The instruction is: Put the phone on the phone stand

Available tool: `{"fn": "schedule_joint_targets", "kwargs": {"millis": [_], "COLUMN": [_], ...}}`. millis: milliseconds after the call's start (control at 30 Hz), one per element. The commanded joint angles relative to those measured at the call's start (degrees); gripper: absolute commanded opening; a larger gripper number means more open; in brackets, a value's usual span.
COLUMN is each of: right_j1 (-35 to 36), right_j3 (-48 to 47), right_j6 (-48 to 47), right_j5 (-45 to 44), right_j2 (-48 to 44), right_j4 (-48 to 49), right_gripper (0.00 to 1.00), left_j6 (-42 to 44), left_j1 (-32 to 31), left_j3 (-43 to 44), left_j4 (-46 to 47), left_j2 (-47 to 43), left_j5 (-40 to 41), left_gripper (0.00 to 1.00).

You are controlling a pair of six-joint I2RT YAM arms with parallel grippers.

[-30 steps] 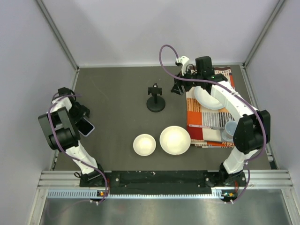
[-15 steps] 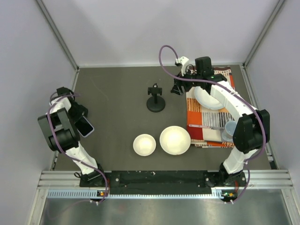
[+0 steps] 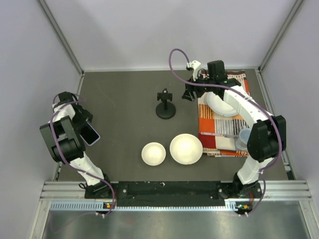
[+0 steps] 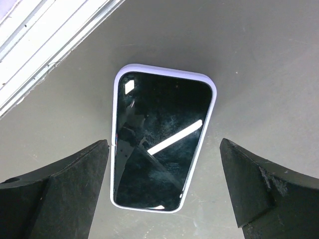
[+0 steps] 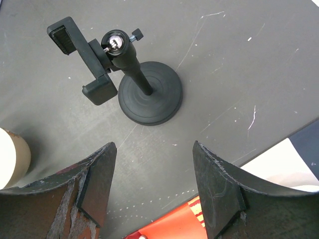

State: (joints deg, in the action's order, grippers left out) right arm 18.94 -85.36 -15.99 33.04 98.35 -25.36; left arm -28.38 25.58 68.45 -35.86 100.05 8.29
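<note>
The phone (image 4: 162, 139), black screen up with a lavender rim, lies flat on the dark table at the far left (image 3: 90, 134). My left gripper (image 4: 163, 145) hangs over it, open, one finger on each side of the phone's near end. The left finger (image 4: 75, 184) is close to the rim and the right one stands well apart. The phone stand (image 3: 165, 107) stands upright mid-table with its clamp cradle (image 5: 82, 55) empty above the round base (image 5: 149, 94). My right gripper (image 5: 154, 145) hovers open just right of the stand (image 3: 188, 94), holding nothing.
Two white bowls (image 3: 153, 153) (image 3: 186, 148) sit in front of the stand. At the right, an orange patterned mat (image 3: 219, 130) carries a white bowl (image 3: 222, 105) and a clear cup (image 3: 244, 137). The left wall rail (image 4: 50, 45) runs close to the left of the phone.
My left gripper has shifted slightly left and back over the phone. The right arm and the stand have not moved.
</note>
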Motion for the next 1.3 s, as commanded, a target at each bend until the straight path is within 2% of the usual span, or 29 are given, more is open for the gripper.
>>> {"fn": "schedule_joint_targets", "kwargs": {"millis": [0, 367, 667, 900, 1000, 1100, 1267], "right_j1": [-0.74, -1.10, -0.92, -1.01, -1.01, -1.01, -1.01], "right_j3": [-0.95, -0.95, -0.95, -1.03, -1.12, -1.12, -1.21], "right_j6": [-1.15, -1.15, -1.33, -1.33, -1.33, -1.24, -1.24], "right_j5": [0.80, 0.89, 0.45, 0.45, 0.36, 0.01, -0.08], "right_j2": [-0.08, 0.18, 0.18, 0.36, 0.53, 0.79, 0.80], "right_j4": [1.11, 1.11, 1.11, 1.02, 1.11, 1.11, 1.02], "right_gripper": [0.63, 0.63, 0.63, 0.63, 0.63, 0.63, 0.63], "left_j6": [3.42, 3.51, 3.07, 0.17, -1.24, -1.59, -3.17], "left_j1": [1.92, 2.28, 2.19, 0.17, 0.26, 0.08, -0.01], "left_j3": [-0.77, -1.91, -3.05, -1.04, 0.90, 2.04, 3.19], "left_j4": [2.90, 3.34, 5.80, 1.94, -0.79, -2.28, -4.39], "left_j2": [0.76, 1.99, 4.28, 5.24, 6.65, 8.40, 9.64], "left_j5": [-2.32, -3.63, -13.13, -6.73, -5.74, -6.19, -5.48], "left_gripper": [0.99, 0.99, 0.99, 0.99, 0.86, 0.77, 0.73]}}
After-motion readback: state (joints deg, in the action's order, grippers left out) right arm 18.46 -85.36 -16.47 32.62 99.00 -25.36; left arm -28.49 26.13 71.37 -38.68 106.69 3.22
